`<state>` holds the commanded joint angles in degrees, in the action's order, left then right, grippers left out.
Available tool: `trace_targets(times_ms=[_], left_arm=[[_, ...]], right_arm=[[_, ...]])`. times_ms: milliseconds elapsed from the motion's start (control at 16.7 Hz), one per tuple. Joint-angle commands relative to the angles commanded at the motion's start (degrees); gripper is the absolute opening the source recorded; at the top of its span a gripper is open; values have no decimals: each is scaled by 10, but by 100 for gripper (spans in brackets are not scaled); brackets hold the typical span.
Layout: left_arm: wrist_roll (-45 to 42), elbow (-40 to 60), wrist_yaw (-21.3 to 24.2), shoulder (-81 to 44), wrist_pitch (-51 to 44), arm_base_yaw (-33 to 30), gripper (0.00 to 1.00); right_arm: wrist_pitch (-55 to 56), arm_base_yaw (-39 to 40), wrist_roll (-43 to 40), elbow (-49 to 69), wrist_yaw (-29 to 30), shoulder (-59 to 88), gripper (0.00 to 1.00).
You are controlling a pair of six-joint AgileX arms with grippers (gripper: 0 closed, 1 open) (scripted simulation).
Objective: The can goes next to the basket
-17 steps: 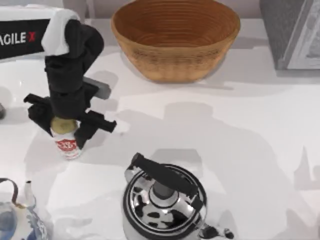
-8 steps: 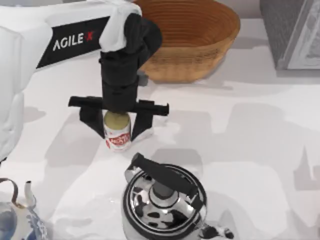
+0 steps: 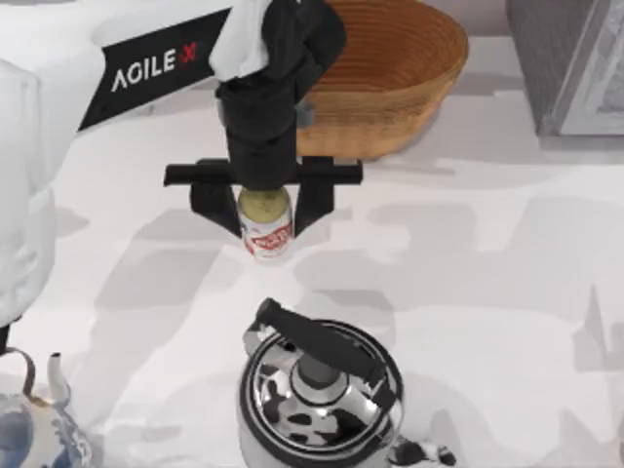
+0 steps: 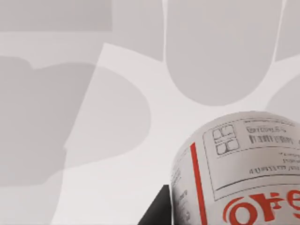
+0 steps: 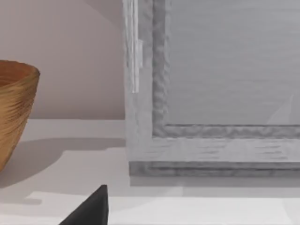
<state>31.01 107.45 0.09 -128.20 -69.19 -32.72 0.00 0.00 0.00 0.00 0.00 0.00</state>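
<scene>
The can (image 3: 266, 226), white with a red label and a dull gold top, hangs between the black fingers of my left gripper (image 3: 264, 209), which is shut on it just in front of the basket. The left wrist view has the can's label (image 4: 243, 178) close up over the white table. The basket (image 3: 385, 68), a wide tan wicker bowl, stands at the back centre of the table, partly covered by my left arm; its side (image 5: 14, 108) also appears in the right wrist view. A black fingertip (image 5: 91, 208) of my right gripper sits at the edge of that view.
A shiny steel kettle (image 3: 317, 385) with a black handle stands at the front centre, close below the can. A blue-patterned teapot (image 3: 39, 429) is at the front left corner. A grey box-like appliance (image 3: 570, 63) fills the back right corner.
My left gripper carried the can from the left side of the table rightward and toward the back, ending close to the basket's front.
</scene>
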Motion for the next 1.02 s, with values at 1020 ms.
trace_targets(times_ms=[1020], left_arm=[[-3,-15,3,-3,13,3,0]], right_arm=[[0,0,0,0,0,0,100]])
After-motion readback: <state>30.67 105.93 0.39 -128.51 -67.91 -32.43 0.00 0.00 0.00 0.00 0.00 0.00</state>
